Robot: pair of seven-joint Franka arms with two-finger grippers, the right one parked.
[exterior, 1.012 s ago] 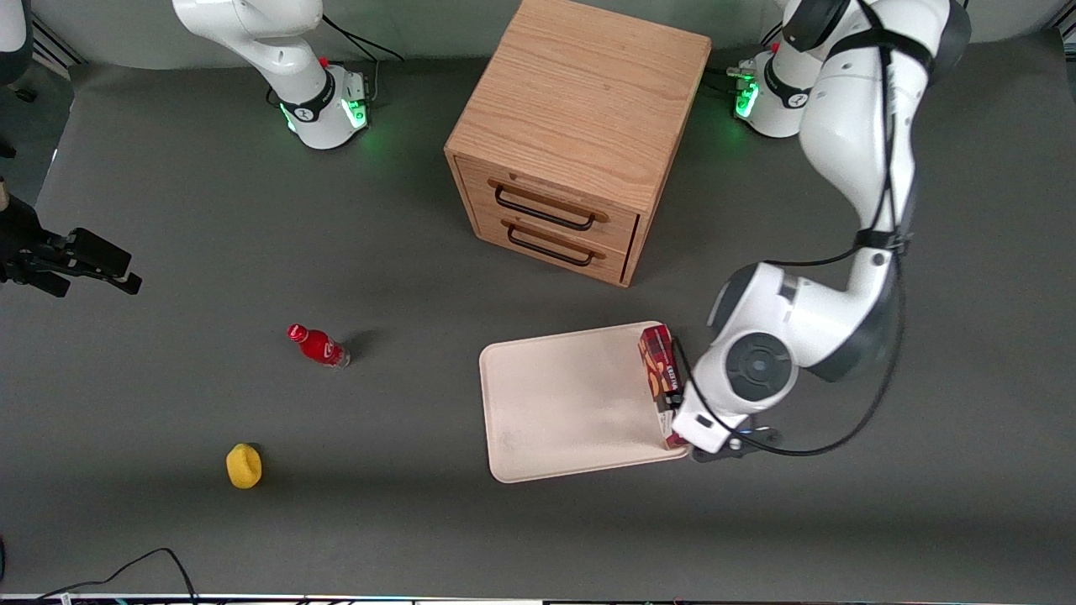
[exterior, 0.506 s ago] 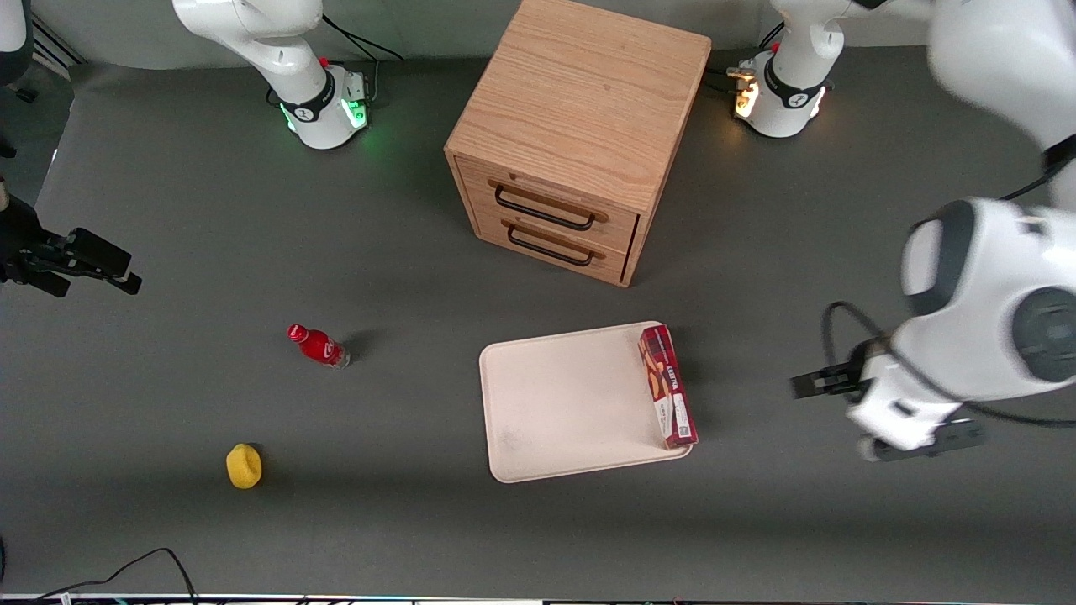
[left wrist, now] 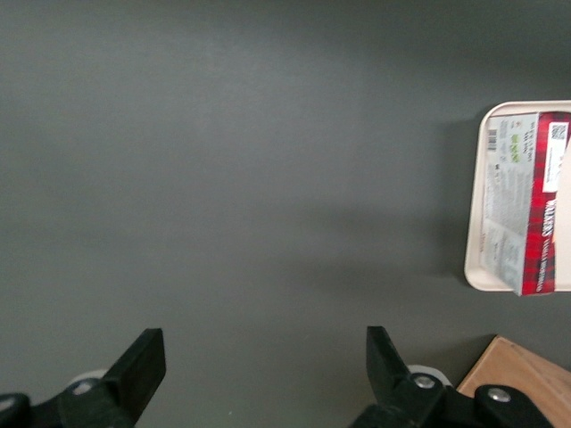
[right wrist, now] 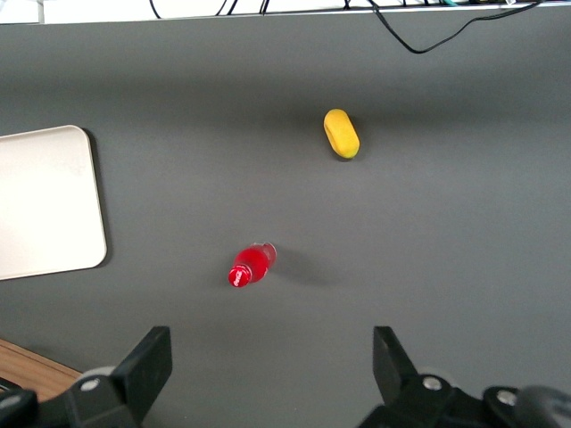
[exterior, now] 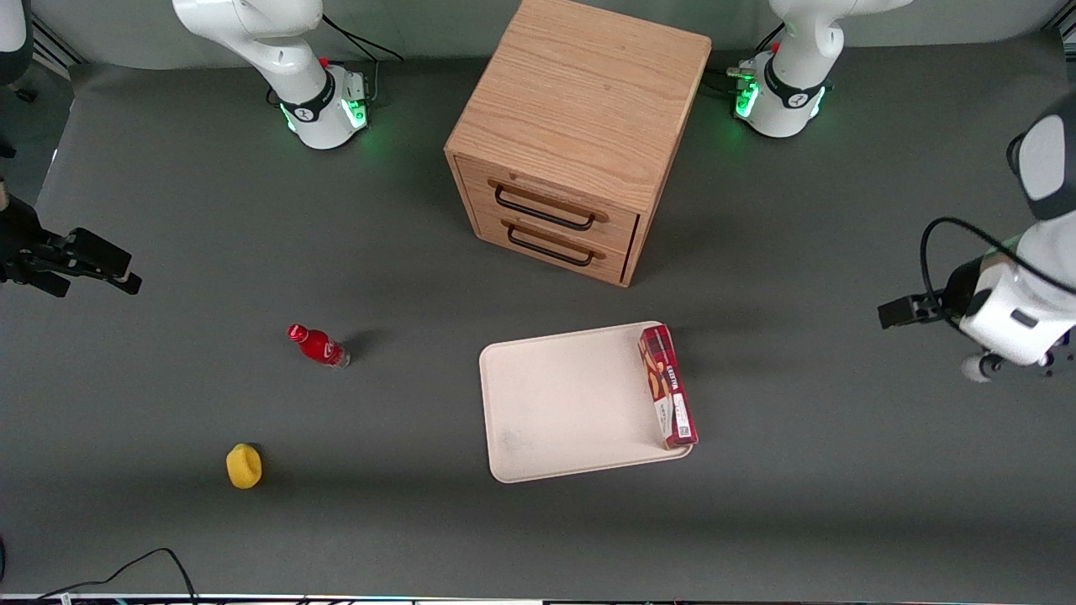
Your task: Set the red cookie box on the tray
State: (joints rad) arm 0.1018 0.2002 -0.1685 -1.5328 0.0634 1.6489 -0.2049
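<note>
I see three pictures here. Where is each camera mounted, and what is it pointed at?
Front view: high up, facing both arm bases, looking down on the table; the tray, the red cookie box on it and the gripper show.
Left wrist view: on the working arm, looking down past its open gripper at the tray and box.
Right wrist view: on the parked arm, over the red bottle and yellow object.
All three views show the tray.

There is one red cookie box (exterior: 668, 387), one tray (exterior: 563, 403), one wooden cabinet (exterior: 577, 134) with two drawers, one small red bottle (exterior: 318, 345) and one yellow object (exterior: 244, 465), perhaps a lemon. One gripper (left wrist: 266, 374) of the working arm hangs above the table toward that arm's end, with two fingers spread apart.
</note>
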